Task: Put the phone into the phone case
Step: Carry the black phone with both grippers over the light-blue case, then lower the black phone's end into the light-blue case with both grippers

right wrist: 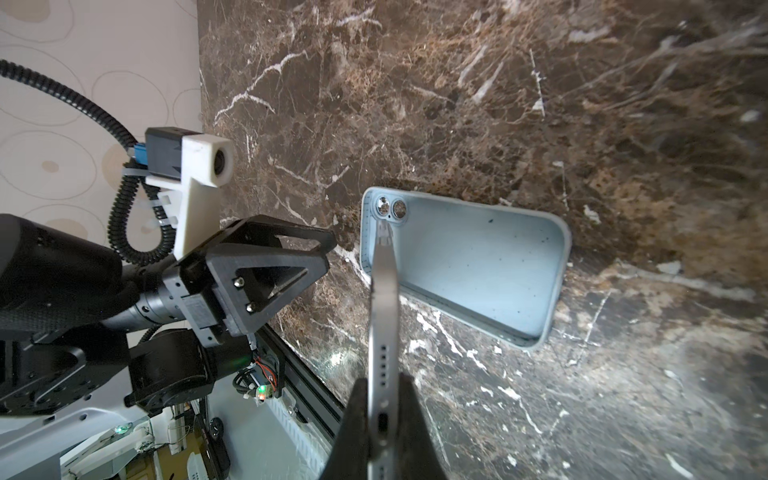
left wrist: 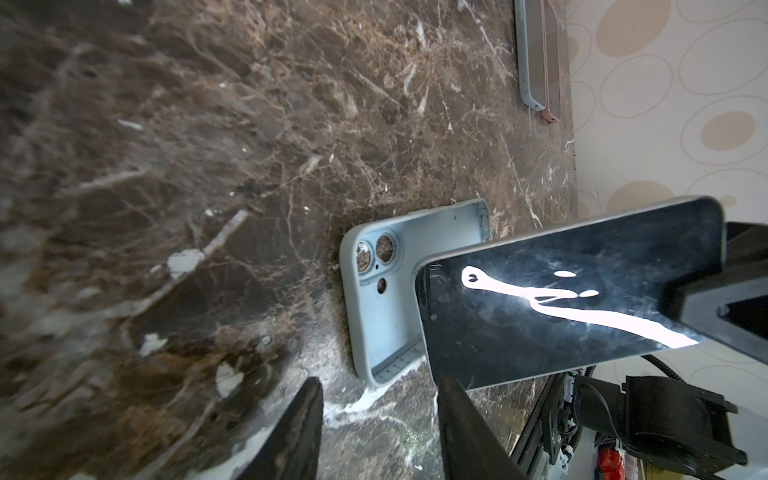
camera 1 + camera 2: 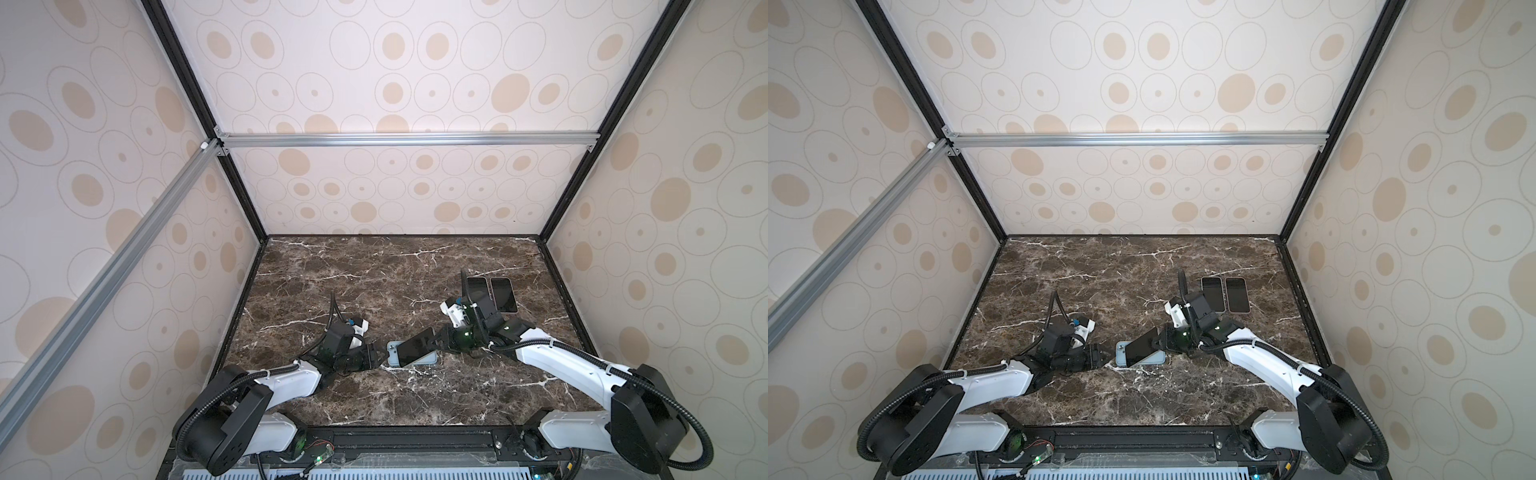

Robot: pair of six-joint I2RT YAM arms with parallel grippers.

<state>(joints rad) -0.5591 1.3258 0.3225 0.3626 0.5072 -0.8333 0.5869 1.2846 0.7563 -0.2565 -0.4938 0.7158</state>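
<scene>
- Worktop [image 3: 374,282]: brown marble pattern, white veins.
- Left fingers [image 2: 303,428]: black wedges, parted, nothing between them, just left of the case.
- Phone case [image 2: 382,316]: pale blue, round-cornered, lying open side up, near centre; round camera holes at its left end.
- Phone [image 2: 561,307]: glossy dark screen, silvery edge, tilted, left end just above the case.
- Right fingers [image 1: 353,424]: clamped on the phone's raised right end.
- Far right: blue-grey-cased phone [image 3: 1212,293] and pink-cased phone [image 3: 1236,296], flat, side by side.

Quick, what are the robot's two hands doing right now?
Left gripper: open, holding nothing, beside the case.
Right gripper: closed on the phone.
</scene>
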